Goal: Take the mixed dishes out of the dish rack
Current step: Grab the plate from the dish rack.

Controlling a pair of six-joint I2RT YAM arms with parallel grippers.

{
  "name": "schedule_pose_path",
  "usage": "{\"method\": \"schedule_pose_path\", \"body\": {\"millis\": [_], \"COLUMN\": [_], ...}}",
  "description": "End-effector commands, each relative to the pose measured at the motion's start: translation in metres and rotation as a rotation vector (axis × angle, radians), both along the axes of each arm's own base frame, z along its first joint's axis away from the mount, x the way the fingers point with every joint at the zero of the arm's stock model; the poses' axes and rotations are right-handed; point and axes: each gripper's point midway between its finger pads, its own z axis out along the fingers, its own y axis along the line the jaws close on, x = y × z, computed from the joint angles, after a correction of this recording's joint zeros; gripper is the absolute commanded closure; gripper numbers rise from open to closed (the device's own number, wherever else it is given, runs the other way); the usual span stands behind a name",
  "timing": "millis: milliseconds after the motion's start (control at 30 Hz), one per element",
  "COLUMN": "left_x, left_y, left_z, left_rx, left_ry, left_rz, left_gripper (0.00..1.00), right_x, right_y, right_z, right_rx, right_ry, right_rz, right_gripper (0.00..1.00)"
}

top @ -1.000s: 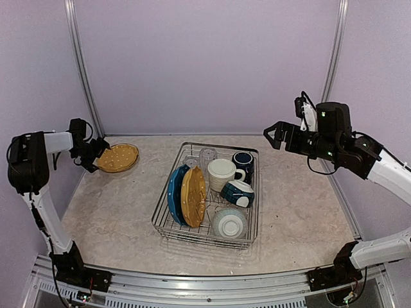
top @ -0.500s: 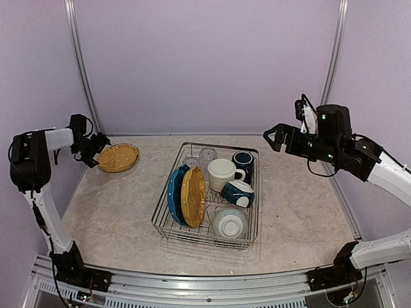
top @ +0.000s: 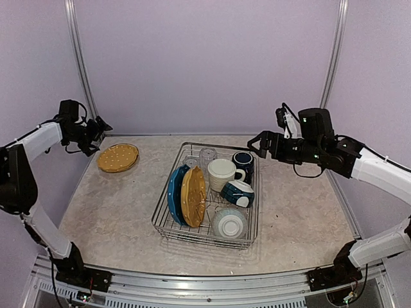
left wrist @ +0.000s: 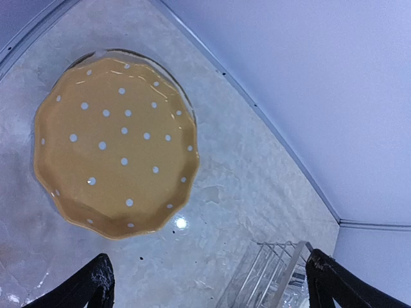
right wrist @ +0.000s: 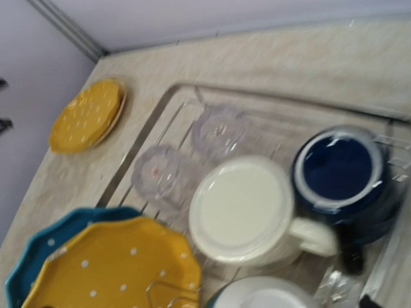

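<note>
The dish rack point(top: 203, 241) stands mid-table. It holds a blue plate point(top: 174, 192) and a yellow plate point(top: 193, 196) on edge, a cream mug point(top: 222, 173), a navy mug point(top: 243, 160), a teal-and-white bowl point(top: 237, 192), a pale bowl point(top: 230, 222) and two clear tumblers point(top: 207, 156). Another yellow dotted plate point(top: 118, 157) lies flat on the table at the far left. My left gripper point(top: 99, 126) hovers open and empty above and behind that plate point(left wrist: 115, 147). My right gripper point(top: 255, 142) hangs open and empty over the rack's far right corner, looking down on the cream mug point(right wrist: 241, 208) and navy mug point(right wrist: 340, 167).
The rack's far left corner point(left wrist: 276, 276) shows at the lower right of the left wrist view. A wall with metal corner posts point(top: 78, 58) closes the back. Bare tabletop point(top: 109, 205) lies left of the rack, and more bare tabletop point(top: 295, 205) lies to its right.
My left gripper has lifted up and back, away from the yellow plate lying on the table. My right arm has swung left and lower, toward the rack's far right corner.
</note>
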Motion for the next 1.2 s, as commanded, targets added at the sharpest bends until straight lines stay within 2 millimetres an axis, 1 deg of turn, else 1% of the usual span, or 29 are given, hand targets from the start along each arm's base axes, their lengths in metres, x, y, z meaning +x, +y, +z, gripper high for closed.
{"method": "schedule_pose_path", "body": {"millis": [0, 33, 67, 100, 133, 200, 233, 333, 400, 500, 567, 600, 633, 767, 900, 1033, 1100, 1167], "left_x": [-0.041, -0.050, -0.058, -0.069, -0.078, -0.094, -0.100, -0.114, -0.121, -0.134, -0.141, -0.144, -0.147, -0.165, -0.181, -0.190, -0.195, -0.200], "left_y": [-0.048, -0.057, -0.067, -0.076, -0.090, -0.104, -0.110, -0.125, -0.135, -0.155, -0.166, -0.170, -0.173, -0.186, -0.191, -0.188, -0.188, -0.188], "left_z": [0.030, 0.037, 0.039, 0.048, 0.050, 0.060, 0.062, 0.081, 0.092, 0.105, 0.109, 0.110, 0.111, 0.117, 0.117, 0.113, 0.112, 0.113], "left_rx": [-0.070, -0.068, -0.063, -0.054, -0.048, -0.014, -0.003, 0.010, 0.004, -0.013, -0.027, -0.031, -0.036, -0.059, -0.045, -0.036, -0.036, -0.031], "left_ry": [-0.052, -0.067, -0.070, -0.093, -0.093, -0.118, -0.120, -0.175, -0.211, -0.258, -0.277, -0.279, -0.277, -0.287, -0.297, -0.299, -0.302, -0.312], "left_rz": [-0.179, -0.209, -0.238, -0.269, -0.312, -0.359, -0.380, -0.426, -0.457, -0.521, -0.565, -0.585, -0.602, -0.675, -0.705, -0.711, -0.718, -0.725], "left_gripper": [0.01, 0.01, 0.01, 0.01, 0.01, 0.01, 0.01, 0.01, 0.01, 0.01, 0.01, 0.01, 0.01, 0.01, 0.01, 0.01, 0.01, 0.01], "right_x": [-0.007, -0.009, -0.012, -0.017, -0.021, -0.030, -0.034, -0.040, -0.040, -0.039, -0.037, -0.035, -0.035, -0.029, -0.025, -0.026, -0.028, -0.030], "right_y": [0.043, 0.056, 0.068, 0.083, 0.097, 0.121, 0.131, 0.151, 0.159, 0.172, 0.180, 0.185, 0.189, 0.202, 0.210, 0.213, 0.215, 0.217], "right_z": [-0.003, -0.004, -0.005, -0.005, -0.003, -0.010, -0.016, -0.021, -0.027, -0.039, -0.047, -0.047, -0.049, -0.051, -0.063, -0.067, -0.067, -0.069], "right_rx": [0.083, 0.092, 0.104, 0.122, 0.142, 0.183, 0.196, 0.238, 0.260, 0.292, 0.298, 0.308, 0.311, 0.316, 0.316, 0.324, 0.329, 0.330], "right_ry": [0.066, 0.084, 0.104, 0.123, 0.140, 0.207, 0.236, 0.280, 0.305, 0.343, 0.364, 0.366, 0.372, 0.381, 0.417, 0.425, 0.421, 0.424], "right_rz": [0.100, 0.122, 0.144, 0.179, 0.214, 0.268, 0.290, 0.305, 0.296, 0.296, 0.288, 0.285, 0.283, 0.259, 0.217, 0.180, 0.169, 0.158], "right_gripper": [0.00, 0.00, 0.00, 0.00, 0.00, 0.00, 0.00, 0.00, 0.02, 0.08, 0.15, 0.22, 0.25, 0.26, 0.28, 0.38, 0.47, 0.52]}}
